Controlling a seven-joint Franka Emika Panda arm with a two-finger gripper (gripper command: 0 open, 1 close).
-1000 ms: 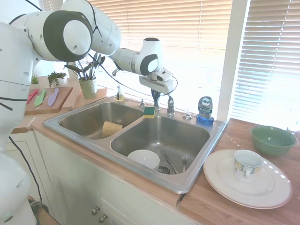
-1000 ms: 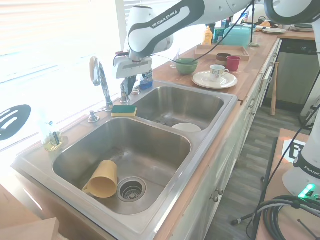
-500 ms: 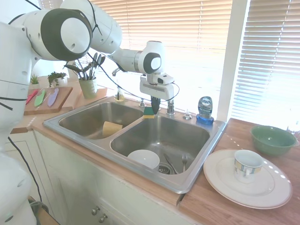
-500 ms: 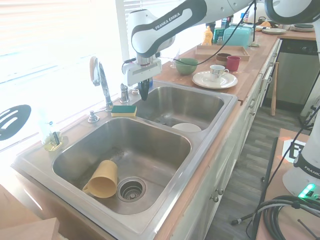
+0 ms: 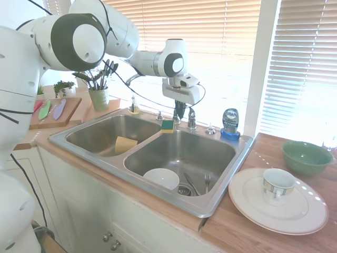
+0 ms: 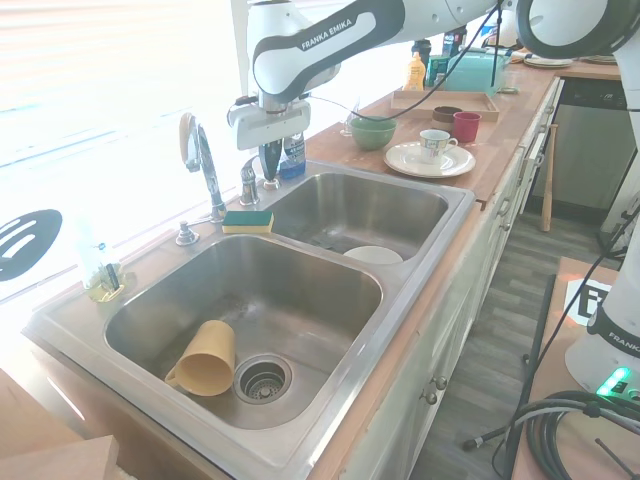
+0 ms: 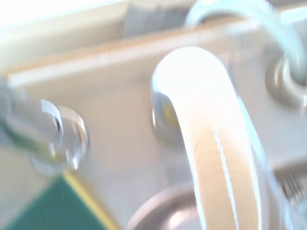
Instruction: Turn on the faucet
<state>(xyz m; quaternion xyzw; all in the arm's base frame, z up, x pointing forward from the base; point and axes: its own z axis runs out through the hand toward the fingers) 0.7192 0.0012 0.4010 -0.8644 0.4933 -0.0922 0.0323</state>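
The white arm (image 5: 79,37) reaches over the wooden worktop (image 5: 274,221) and ends above the back rim of the steel double sink (image 6: 300,440). In the second exterior view the left basin holds a yellow cup (image 6: 203,360) lying on its side next to the drain, and the right basin holds a white bowl (image 6: 373,256); in the first exterior view a fork (image 5: 207,182) also lies in that basin.

The faucet (image 6: 201,160) stands on the back rim between the two basins, its thin chrome spout rising in a high arch. Its small lever handle (image 6: 248,183) stands just beside the spout base, toward the blue dish-soap bottle (image 5: 230,124). The gripper (image 6: 270,172) hangs with its fingers pointing down, right next to this handle. The dark fingers seem close together (the view is too small to be sure), so I cannot tell if they are open, closed, or touching the handle.

A green and yellow sponge (image 6: 247,221) lies on the rim in front of the faucet. On the worktop beside the sink there is a white plate (image 5: 279,203) with a cup (image 5: 277,184) on it, and a green bowl (image 5: 306,157) behind it.

The wrist view is blurred: it shows a bright curved chrome handle (image 7: 211,143) from close by and a green corner of the sponge (image 7: 57,206).
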